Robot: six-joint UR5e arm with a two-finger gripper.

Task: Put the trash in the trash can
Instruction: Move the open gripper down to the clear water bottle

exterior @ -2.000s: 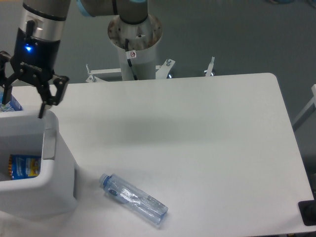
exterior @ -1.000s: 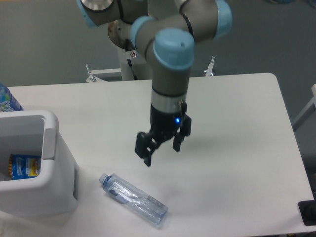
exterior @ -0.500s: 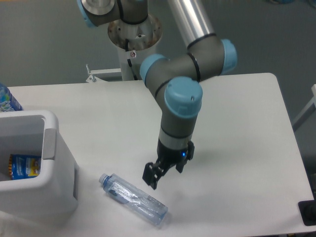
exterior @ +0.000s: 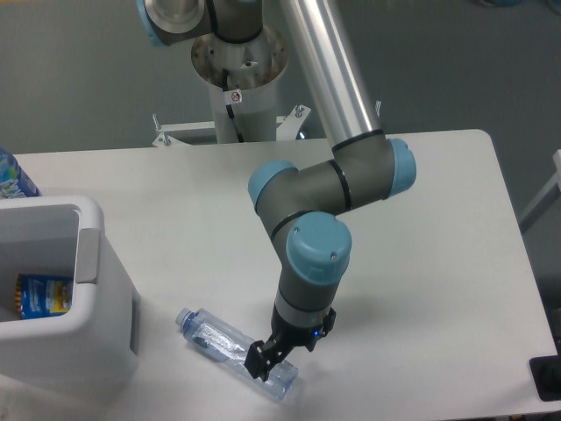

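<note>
Bottle lying (exterior: 230, 350) flat, packet in the bin.

So the arm (exterior: 329, 189) is the usual UR look: a shiny silver tube for the long link, chunky dark grey joint housings, and light blue round caps on the joint ends. The base is a pale grey-white column (exterior: 238, 66) with a rusty-looking flange ring and a small red-and-white sticker on its front. A black cable runs down beside that sticker. The tool (exterior: 273, 358) is black, with a little blue light glowing on its body.
</note>
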